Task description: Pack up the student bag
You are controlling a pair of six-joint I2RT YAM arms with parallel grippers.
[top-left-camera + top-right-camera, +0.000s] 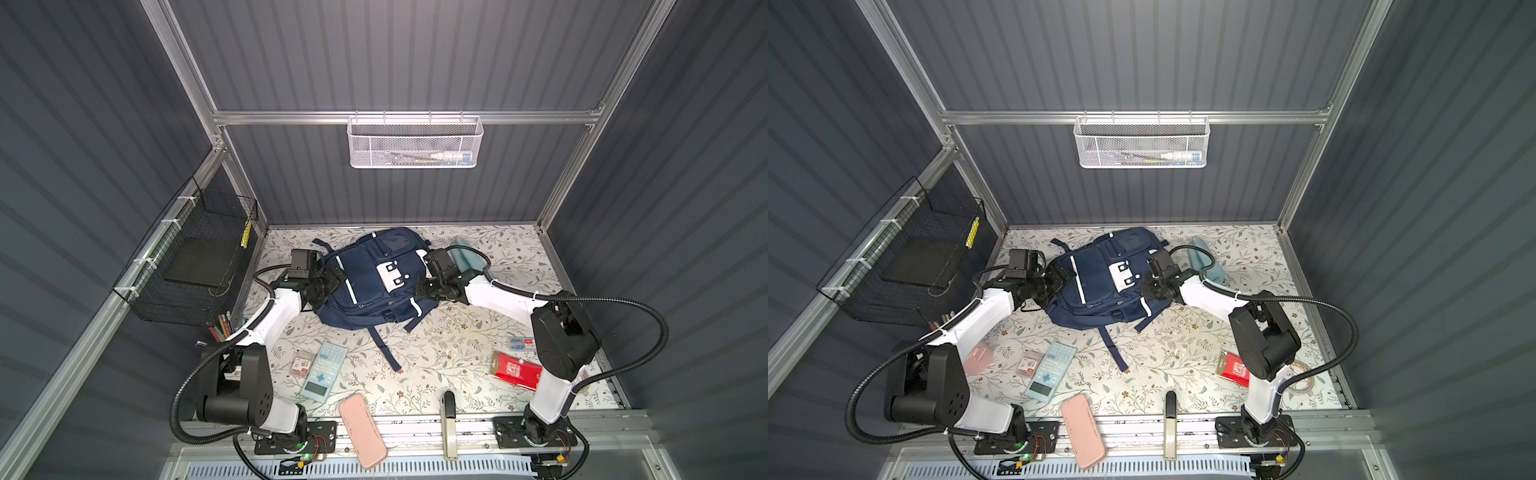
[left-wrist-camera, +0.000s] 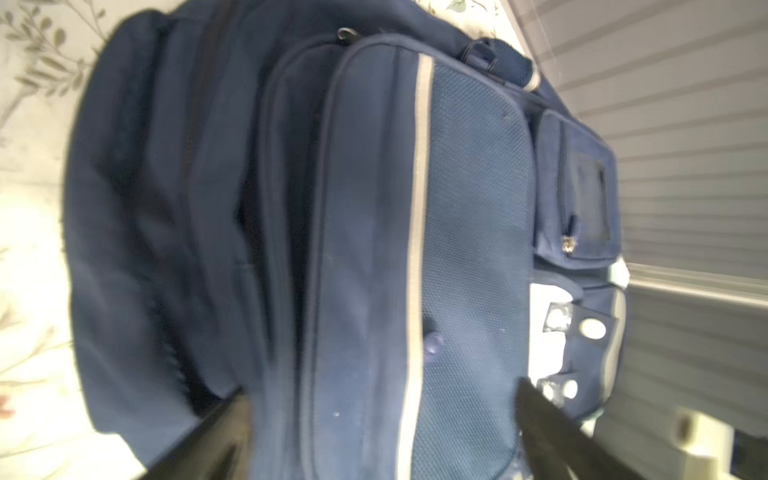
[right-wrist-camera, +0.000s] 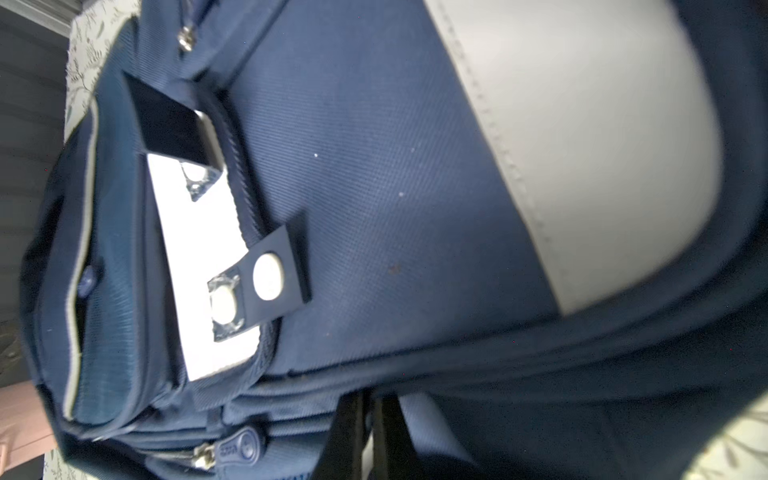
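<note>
The student bag (image 1: pixel 374 291) lies front-up at the back middle of the floral table (image 1: pixel 449 349), and there's a gripper in at each flank. The left gripper (image 2: pixel 380 390) has its fingers spread wide, straddling the white-striped side pocket. Over on the far side the right gripper (image 3: pixel 368 401) has its fingers pressed together against the bag's edge seams, though whether any cloth is nipped between them cannot be told.

The student bag (image 3: pixel 374 199) fills the frame in navy fabric; a broad white stripe (image 3: pixel 582 145) curves across the upper right; a white patch (image 3: pixel 199 249) with two snap tabs sits left of centre; dark fingers (image 3: pixel 349 436) stand pressed nearly together at the bottom edge; floral surface (image 3: pixel 739 449) shows lower right.
</note>
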